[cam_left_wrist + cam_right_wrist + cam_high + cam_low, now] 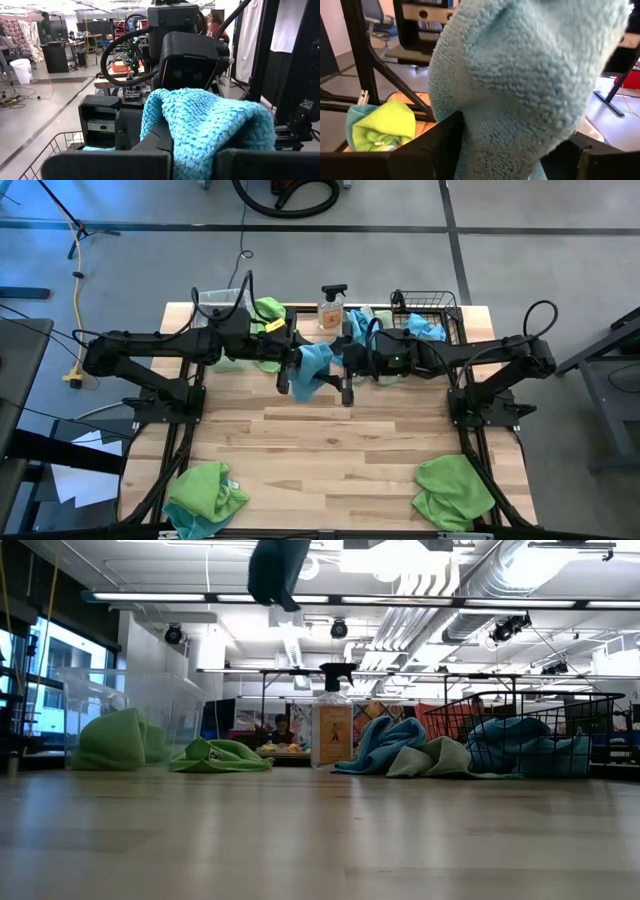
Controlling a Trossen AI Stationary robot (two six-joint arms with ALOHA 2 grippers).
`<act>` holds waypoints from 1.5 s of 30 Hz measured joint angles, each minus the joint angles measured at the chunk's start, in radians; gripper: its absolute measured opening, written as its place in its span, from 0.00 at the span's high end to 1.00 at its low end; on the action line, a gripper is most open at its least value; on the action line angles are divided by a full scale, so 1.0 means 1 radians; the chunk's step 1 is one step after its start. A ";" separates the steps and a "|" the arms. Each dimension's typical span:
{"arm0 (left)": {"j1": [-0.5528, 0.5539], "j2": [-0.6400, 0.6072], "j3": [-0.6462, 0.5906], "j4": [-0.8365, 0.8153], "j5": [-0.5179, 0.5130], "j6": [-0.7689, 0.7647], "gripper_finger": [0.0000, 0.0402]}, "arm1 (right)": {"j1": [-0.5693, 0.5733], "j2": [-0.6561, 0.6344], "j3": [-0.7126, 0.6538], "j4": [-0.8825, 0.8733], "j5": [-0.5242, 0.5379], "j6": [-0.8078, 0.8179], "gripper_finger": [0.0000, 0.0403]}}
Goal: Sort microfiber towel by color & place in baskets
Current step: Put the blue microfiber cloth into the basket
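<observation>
Two end effectors meet in mid-air above the surface (330, 445) over one sky blue towel (315, 368): the left end effector (285, 375) is clenched on it, while the right end effector (345, 380) stands spread around its hanging bulk. A clean handover, I judge, needs the right to clamp deep before the left lets go. Beyond the right end effector waits the black wire basket (440, 308). The spray bottle (332, 310) label is unreadable
</observation>
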 joint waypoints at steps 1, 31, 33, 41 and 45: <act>0.000 0.000 0.000 0.004 -0.002 0.004 1.00 | 0.000 0.000 0.000 0.010 -0.001 -0.002 0.48; 0.021 -0.138 0.000 -0.341 0.002 -0.032 0.49 | -0.036 -0.054 0.000 -0.066 -0.019 -0.010 0.99; 0.021 -0.169 0.001 -0.402 -0.008 -0.033 0.48 | -0.039 -0.066 0.000 -0.076 -0.019 -0.010 0.99; 0.021 -0.316 0.000 -0.593 -0.143 -0.058 0.48 | -0.045 -0.131 0.000 -0.193 -0.018 -0.028 1.00; 0.021 -0.394 0.000 -0.676 -0.226 -0.124 0.48 | -0.045 -0.179 0.000 -0.329 0.007 -0.025 1.00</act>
